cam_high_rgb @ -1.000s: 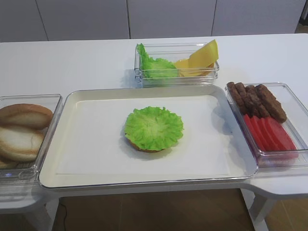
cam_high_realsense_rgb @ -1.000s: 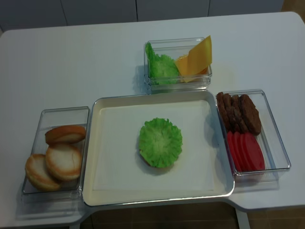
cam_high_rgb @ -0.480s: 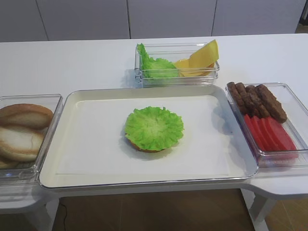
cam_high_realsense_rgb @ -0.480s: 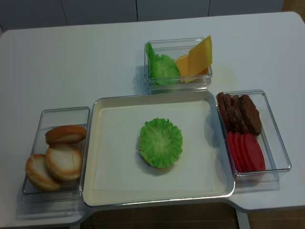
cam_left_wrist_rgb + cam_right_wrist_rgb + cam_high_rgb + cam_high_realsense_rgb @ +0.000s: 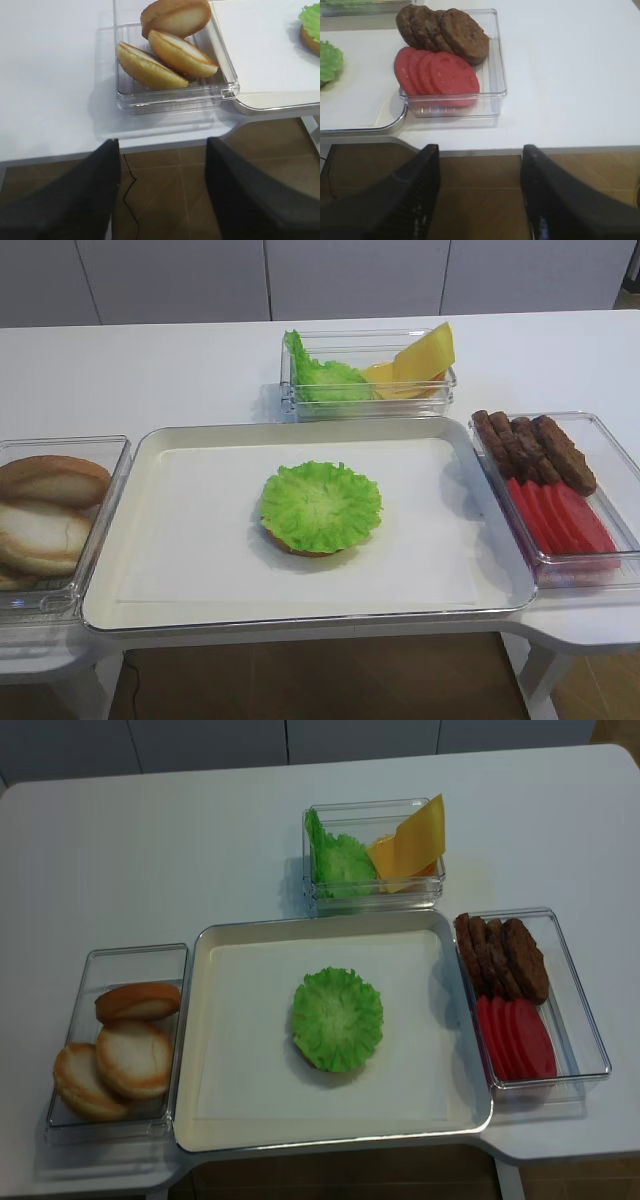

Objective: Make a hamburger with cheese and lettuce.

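Note:
A bun half for the hamburger [image 5: 298, 545] lies in the middle of the white tray [image 5: 180, 540]. Only its brown rim shows, under a ruffled green lettuce leaf [image 5: 320, 506] that covers it. The yellow cheese slices [image 5: 420, 355] lean in the clear box behind the tray. In the left wrist view the bun [image 5: 311, 41] and the lettuce [image 5: 311, 16] show at the right edge. My left gripper [image 5: 162, 192] and my right gripper [image 5: 480, 195] both hang open and empty over the floor, just short of the table's front edge. Neither shows in the exterior views.
A clear box [image 5: 60, 440] left of the tray holds three bun halves [image 5: 170, 45]. The box on the right [image 5: 585, 575] holds brown patties [image 5: 445, 30] and red slices [image 5: 437, 72]. More lettuce [image 5: 325, 380] shares the cheese box.

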